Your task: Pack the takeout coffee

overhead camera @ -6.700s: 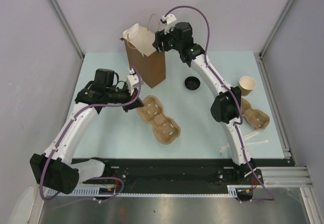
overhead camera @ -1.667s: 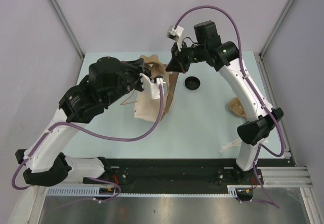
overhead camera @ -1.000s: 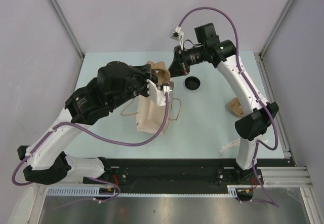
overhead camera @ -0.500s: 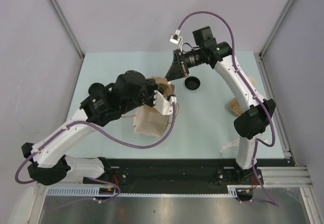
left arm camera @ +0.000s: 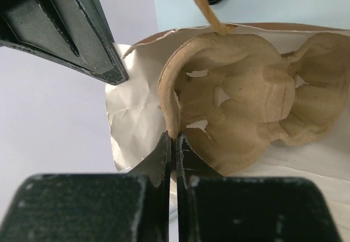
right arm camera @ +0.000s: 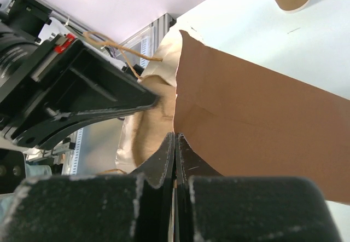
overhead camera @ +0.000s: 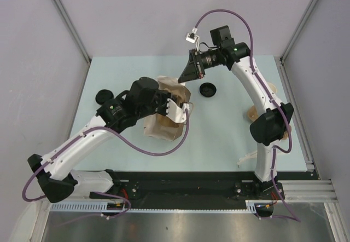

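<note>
Left gripper point(left arm camera: 175, 139): jaws pressed almost together, pinching the thin rim of the pulp carrier tray point(left arm camera: 246, 105). Grip is at the tray's near left edge. The two cup wells spread away to the right.

The tray sits in the mouth of the paper bag point(left arm camera: 128, 116), with the bag's pale lining showing round it on the left and below. A twine handle point(left arm camera: 201, 4) rises from the tray's top edge and runs out of that view.

Right gripper point(right arm camera: 174, 138): jaws shut tight on the bag's upper edge. The brown outer wall slopes away to the right of the pinch. The black body of my left gripper fills the left of that wrist view, close against the bag's mouth.

From above, the bag's mouth is open and faces up. Both of my grippers are at the mouth.

Takeout coffee point(overhead camera: 208, 89): outside the bag, on the table just beyond its mouth and just right of my right gripper. It stands upright with the black lid on, and nothing touches it.

Farther right, a tan shape point(overhead camera: 252, 112) behind my right arm may be a second tray. Too much of it is hidden to be sure.
</note>
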{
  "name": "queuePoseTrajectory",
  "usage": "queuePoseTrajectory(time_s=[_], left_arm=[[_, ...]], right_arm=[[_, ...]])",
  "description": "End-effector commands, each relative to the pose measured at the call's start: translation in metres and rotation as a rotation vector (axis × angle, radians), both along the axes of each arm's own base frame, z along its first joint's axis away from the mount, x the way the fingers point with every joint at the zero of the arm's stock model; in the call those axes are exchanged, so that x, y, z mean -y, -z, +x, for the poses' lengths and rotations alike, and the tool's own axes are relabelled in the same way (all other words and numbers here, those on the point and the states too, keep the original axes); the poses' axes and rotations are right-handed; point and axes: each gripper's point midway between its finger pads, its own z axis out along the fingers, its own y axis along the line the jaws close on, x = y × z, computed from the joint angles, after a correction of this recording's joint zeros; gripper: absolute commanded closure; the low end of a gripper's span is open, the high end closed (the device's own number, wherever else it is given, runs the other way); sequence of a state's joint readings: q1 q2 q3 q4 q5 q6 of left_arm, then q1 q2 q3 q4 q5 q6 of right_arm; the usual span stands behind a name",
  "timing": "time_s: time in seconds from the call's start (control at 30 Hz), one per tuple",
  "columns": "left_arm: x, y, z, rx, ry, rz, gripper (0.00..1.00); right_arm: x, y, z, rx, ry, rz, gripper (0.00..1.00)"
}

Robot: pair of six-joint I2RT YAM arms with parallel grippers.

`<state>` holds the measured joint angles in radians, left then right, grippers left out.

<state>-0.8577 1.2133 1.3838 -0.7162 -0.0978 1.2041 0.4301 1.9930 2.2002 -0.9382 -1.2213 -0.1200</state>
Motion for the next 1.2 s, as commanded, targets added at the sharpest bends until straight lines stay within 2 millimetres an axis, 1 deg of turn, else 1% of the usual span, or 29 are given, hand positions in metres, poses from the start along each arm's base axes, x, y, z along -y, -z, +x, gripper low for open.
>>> queuePoseTrajectory(time_s=[0.0,0.07,0.1,0.17,0.2,0.33,0.43,0.47,0.5,0.6,0.63,0.67,0.7,0.73,0.77,0.8,0.83,0.87,0.9,1.0,1.07,1.1,1.17], left_arm=[[0.011,-0.003,0.016,-0.027,0.018,-0.101,1.00],[0.015,0.008,0.022,-0.057,0.028,-0.088,1.00],[0.012,0.013,0.026,-0.070,0.021,-0.082,1.00],[0.016,0.023,0.027,-0.108,0.041,-0.075,1.00],[0.017,0.027,0.027,-0.123,0.045,-0.066,1.00],[0.020,0.035,0.019,-0.164,0.077,-0.056,1.00],[0.019,0.039,0.009,-0.205,0.092,-0.043,1.00],[0.019,0.041,0.002,-0.230,0.103,-0.034,1.00],[0.020,0.039,-0.005,-0.236,0.116,-0.036,1.00],[0.021,0.039,-0.026,-0.270,0.154,-0.022,1.00],[0.022,0.033,-0.031,-0.274,0.159,-0.034,1.00],[0.020,0.034,-0.038,-0.295,0.162,-0.028,1.00],[0.023,0.033,-0.045,-0.312,0.178,-0.031,1.00],[0.024,0.030,-0.046,-0.327,0.175,-0.037,1.00],[0.021,0.034,-0.050,-0.350,0.173,-0.022,1.00],[0.021,0.034,-0.051,-0.358,0.173,-0.021,1.00],[0.021,0.034,-0.050,-0.357,0.164,-0.020,1.00],[0.020,0.035,-0.049,-0.358,0.158,-0.019,1.00],[0.019,0.036,-0.046,-0.353,0.147,-0.014,1.00],[0.022,0.038,-0.038,-0.342,0.114,-0.020,1.00],[0.022,0.039,-0.028,-0.322,0.070,-0.025,1.00],[0.022,0.040,-0.023,-0.313,0.046,-0.027,1.00],[0.018,0.044,-0.014,-0.306,0.004,-0.025,1.00]], right_arm=[[-0.003,-0.011,0.000,0.052,-0.029,0.036,1.00],[-0.003,-0.012,0.000,0.058,-0.029,0.038,1.00],[-0.004,-0.012,0.000,0.056,-0.031,0.038,1.00],[-0.004,-0.013,0.001,0.059,-0.033,0.042,1.00],[-0.004,-0.012,0.002,0.056,-0.033,0.041,1.00],[-0.003,-0.016,0.001,0.052,-0.034,0.048,1.00],[-0.003,-0.022,-0.005,0.038,-0.044,0.059,1.00],[-0.002,-0.026,-0.006,0.033,-0.045,0.064,1.00],[-0.002,-0.028,-0.008,0.022,-0.053,0.076,1.00],[0.002,-0.045,-0.019,-0.028,-0.072,0.111,1.00],[0.003,-0.040,-0.022,-0.067,-0.077,0.111,1.00],[0.005,-0.048,-0.029,-0.119,-0.080,0.112,1.00],[0.006,-0.051,-0.030,-0.116,-0.099,0.133,1.00],[0.006,-0.046,-0.032,-0.161,-0.102,0.128,1.00],[0.008,-0.050,-0.035,-0.211,-0.097,0.124,1.00],[0.008,-0.053,-0.033,-0.190,-0.102,0.140,1.00],[0.008,-0.054,-0.032,-0.192,-0.099,0.143,1.00],[0.010,-0.049,-0.032,-0.227,-0.089,0.136,1.00],[0.009,-0.049,-0.029,-0.199,-0.089,0.148,1.00],[0.006,-0.037,-0.026,-0.206,-0.084,0.142,1.00],[0.004,-0.032,-0.026,-0.213,-0.066,0.126,1.00],[0.003,-0.028,-0.025,-0.183,-0.066,0.124,1.00],[0.004,-0.021,-0.026,-0.205,-0.057,0.102,1.00]])
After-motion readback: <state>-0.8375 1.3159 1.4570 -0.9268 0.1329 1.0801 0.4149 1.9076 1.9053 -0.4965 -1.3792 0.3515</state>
